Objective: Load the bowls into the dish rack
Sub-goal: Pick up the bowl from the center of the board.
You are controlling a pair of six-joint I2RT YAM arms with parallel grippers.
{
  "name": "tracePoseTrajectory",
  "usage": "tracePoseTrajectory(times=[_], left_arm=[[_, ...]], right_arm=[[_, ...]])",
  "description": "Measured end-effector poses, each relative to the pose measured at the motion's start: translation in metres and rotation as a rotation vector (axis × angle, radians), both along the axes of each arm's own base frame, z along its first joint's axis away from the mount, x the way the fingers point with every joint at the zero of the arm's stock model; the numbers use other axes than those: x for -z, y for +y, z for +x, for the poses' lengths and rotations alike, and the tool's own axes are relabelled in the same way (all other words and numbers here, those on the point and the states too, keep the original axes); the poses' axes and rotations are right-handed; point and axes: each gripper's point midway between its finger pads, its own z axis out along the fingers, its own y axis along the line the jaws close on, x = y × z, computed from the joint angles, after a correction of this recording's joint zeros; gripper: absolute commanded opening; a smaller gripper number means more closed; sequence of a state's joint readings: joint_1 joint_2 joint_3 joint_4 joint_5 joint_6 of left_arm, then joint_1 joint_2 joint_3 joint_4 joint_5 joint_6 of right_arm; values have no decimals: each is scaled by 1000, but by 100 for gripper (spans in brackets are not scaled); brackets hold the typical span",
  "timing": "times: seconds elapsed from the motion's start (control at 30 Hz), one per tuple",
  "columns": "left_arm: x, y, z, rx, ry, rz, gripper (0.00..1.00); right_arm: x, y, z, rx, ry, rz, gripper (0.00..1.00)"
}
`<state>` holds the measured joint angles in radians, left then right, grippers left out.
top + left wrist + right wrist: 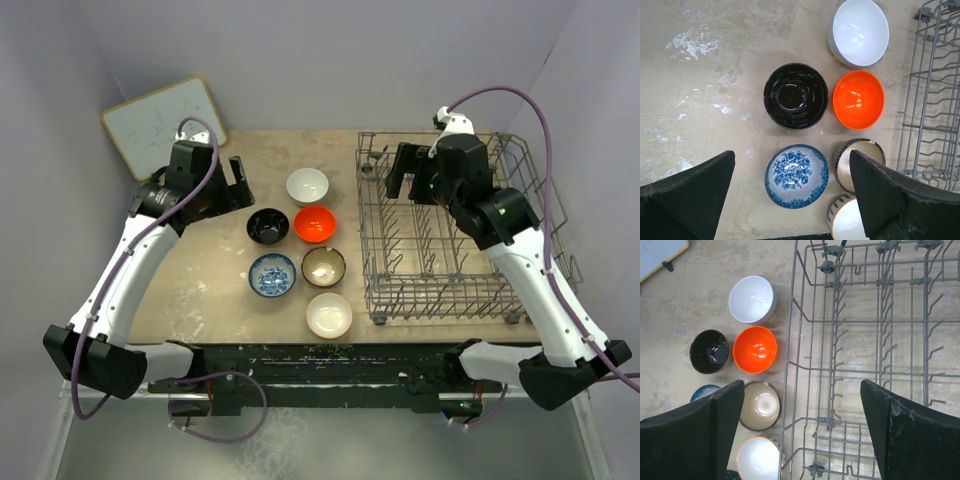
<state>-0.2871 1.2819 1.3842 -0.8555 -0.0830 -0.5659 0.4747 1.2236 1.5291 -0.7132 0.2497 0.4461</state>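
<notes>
Left wrist shows black bowl (796, 96) beyond spread left hand (791, 167).

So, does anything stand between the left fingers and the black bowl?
Nothing visible does. The open left gripper hangs near the black bowl, no object between them; the orange bowl sits beyond it, toward the dish rack.

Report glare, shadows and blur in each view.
Top external: soft, even light, no hard shadows around the grey wire dish rack. Left wrist: white glints on the glossy black round bowl and orange-red round bowl. Right wrist: the right gripper's black fingers fill the lower corners, showing little detail.
</notes>
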Motion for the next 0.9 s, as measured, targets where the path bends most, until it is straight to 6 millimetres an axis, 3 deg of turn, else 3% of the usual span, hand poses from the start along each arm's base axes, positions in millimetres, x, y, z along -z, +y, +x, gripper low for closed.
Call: tracePoseTrajectory(times=[0.23,0.47,0.53,0.63,0.73,0.9], left_arm=[[-16,2,-7,11,-49,-9,99],[-52,9,-29,67,-177,12,99],[-67,16,-38,64,-234,26,99],[-84,32,-54,31,-299,62,99],[-86,46,-66,-8,-303,106,99],[-82,66,-78,-77,-285,165,99]], right_arm=[[-2,-5,1,25,-11,-12,100],[-3,0,3,12,-18,-22,89],[-2,13,3,-16,-16,-32,88],[1,48,-1,-98,-8,-47,86],[15,83,-9,-185,23,-65,83],[34,120,-27,-269,71,-84,79]])
